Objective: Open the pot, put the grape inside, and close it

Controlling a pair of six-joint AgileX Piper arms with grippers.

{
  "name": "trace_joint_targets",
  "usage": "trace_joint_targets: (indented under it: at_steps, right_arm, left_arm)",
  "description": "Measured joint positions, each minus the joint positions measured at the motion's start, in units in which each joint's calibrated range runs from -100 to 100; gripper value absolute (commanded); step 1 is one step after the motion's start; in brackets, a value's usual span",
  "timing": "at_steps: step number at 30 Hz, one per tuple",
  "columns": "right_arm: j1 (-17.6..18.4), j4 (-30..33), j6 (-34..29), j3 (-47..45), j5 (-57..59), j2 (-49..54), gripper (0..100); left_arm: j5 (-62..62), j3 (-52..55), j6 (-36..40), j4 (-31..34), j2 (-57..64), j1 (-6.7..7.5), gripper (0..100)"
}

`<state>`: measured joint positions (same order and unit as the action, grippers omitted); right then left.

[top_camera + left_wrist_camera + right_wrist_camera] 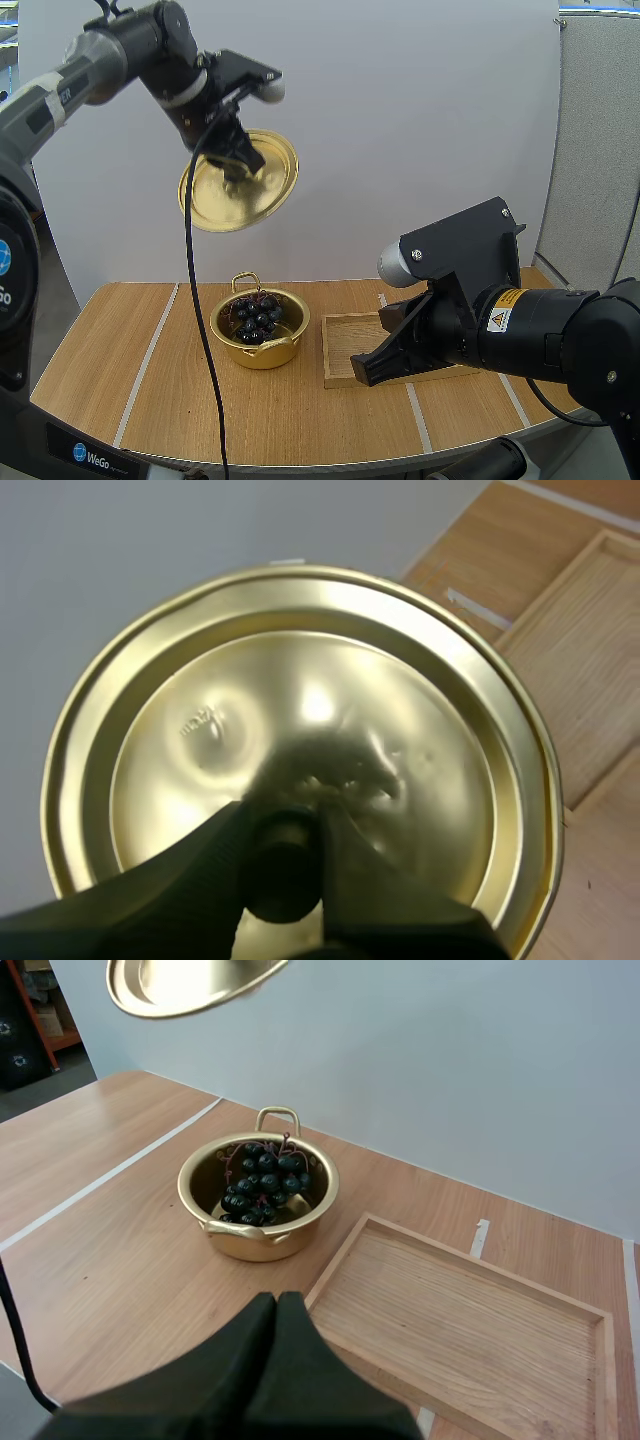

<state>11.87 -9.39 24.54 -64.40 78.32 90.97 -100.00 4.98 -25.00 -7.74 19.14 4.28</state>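
A gold pot (259, 330) (258, 1200) stands open on the table with a bunch of dark grapes (258, 316) (262, 1182) inside it. High above and a little left of the pot, my left gripper (238, 172) (288, 865) is shut on the black knob of the gold lid (240, 182) (300, 740), which hangs tilted in the air; its edge (185, 985) shows above the pot in the right wrist view. My right gripper (370, 370) (277, 1305) is shut on nothing, well above the table, in front of the wooden tray (345, 350) (470, 1330).
The wooden tray lies right of the pot. White tape lines (150, 360) cross the tabletop. A white wall (420, 140) stands behind the table.
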Motion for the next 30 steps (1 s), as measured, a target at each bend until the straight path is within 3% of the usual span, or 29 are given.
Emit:
trace_joint_targets:
  at_steps: [30]
  right_arm:
    - [0.0, 0.0, 0.0, 0.0, 0.0, 0.0, 0]
  left_arm:
    - [0.0, 3.83, -2.88, -2.93, -24.09, 0.0, 0]
